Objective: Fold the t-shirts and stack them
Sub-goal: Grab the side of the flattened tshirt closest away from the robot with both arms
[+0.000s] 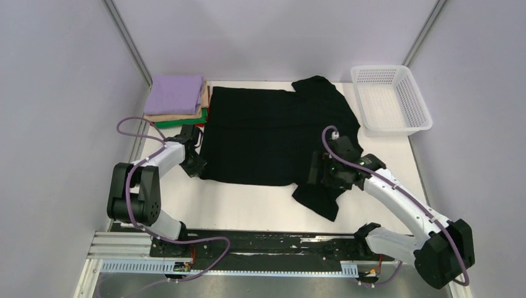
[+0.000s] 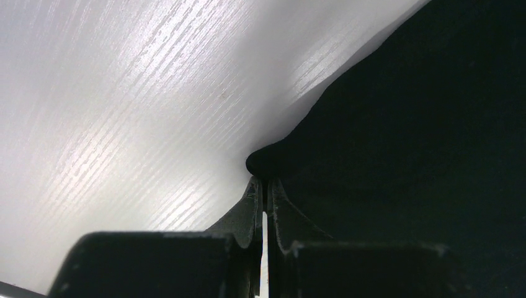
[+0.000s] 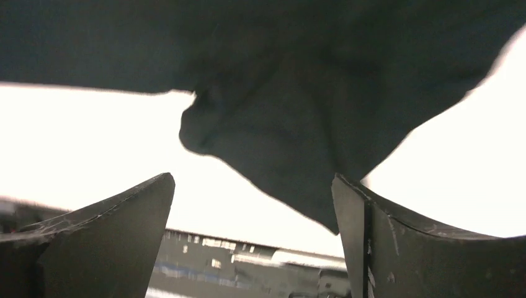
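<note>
The black t-shirt (image 1: 267,133) lies spread flat on the white surface (image 1: 248,208), between the two end effectors. The left end effector (image 1: 197,162) sits at the shirt's near left corner. In the left wrist view its fingers (image 2: 251,208) are pressed almost together, and a small bunched fold of the black edge sits right at their tips, so it is clenched on the shirt. To the right of those fingers is black cloth and to their left is bare surface.

The right end effector (image 1: 319,171) hovers over the shirt's near right side, just above the sleeve that slants toward the near edge. In the right wrist view its fingers (image 3: 124,217) stand wide apart, released. A rumpled lobe of black cloth hangs ahead of them and between them. Whether the cloth touches the right-hand finger cannot be told.

Just beyond the left end effector stands a folded stack, touching the black shirt's left edge. It has a lavender t-shirt (image 1: 177,93) on top, then a tan t-shirt (image 1: 170,116), a green t-shirt (image 1: 177,123) and a red t-shirt (image 1: 200,117). A white plastic mesh basket (image 1: 392,99) stands beyond the right end effector and to its right, well apart from it.
</note>
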`<action>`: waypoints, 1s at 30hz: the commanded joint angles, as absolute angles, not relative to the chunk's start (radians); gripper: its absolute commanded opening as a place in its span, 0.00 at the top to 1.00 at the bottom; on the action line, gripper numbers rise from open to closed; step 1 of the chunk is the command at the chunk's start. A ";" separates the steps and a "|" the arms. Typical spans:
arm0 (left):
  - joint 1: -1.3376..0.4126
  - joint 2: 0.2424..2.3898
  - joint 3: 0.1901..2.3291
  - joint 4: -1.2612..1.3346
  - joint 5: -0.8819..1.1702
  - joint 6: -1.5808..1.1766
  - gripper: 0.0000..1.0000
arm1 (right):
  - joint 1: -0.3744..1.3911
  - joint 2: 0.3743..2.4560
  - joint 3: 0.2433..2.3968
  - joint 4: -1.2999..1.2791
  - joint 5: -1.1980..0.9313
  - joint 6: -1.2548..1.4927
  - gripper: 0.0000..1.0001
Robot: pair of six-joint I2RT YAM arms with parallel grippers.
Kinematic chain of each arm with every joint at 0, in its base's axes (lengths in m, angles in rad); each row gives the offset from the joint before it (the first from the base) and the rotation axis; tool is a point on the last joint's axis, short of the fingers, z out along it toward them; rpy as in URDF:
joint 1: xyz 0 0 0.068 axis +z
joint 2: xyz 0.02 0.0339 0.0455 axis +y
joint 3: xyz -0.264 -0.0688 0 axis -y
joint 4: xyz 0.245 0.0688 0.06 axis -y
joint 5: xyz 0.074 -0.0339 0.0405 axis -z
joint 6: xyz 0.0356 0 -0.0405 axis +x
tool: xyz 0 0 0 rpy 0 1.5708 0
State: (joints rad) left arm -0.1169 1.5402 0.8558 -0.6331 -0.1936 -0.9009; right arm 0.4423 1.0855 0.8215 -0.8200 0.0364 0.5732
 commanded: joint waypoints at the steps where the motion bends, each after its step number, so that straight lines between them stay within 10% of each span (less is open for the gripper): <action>1: -0.112 1.489 0.822 -0.598 -0.226 -0.853 1.00 | 0.630 1.143 0.812 -0.935 -0.036 0.715 0.02; 30: -0.112 1.469 0.816 -0.590 -0.187 -0.837 1.00 | 0.667 1.317 0.667 -0.856 0.099 0.947 0.33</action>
State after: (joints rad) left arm -0.1162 1.4940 0.8158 -0.5926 -0.1810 -0.8452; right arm 0.6704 1.2968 0.6785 -0.8764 0.0845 0.9081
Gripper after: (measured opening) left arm 0.009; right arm 0.710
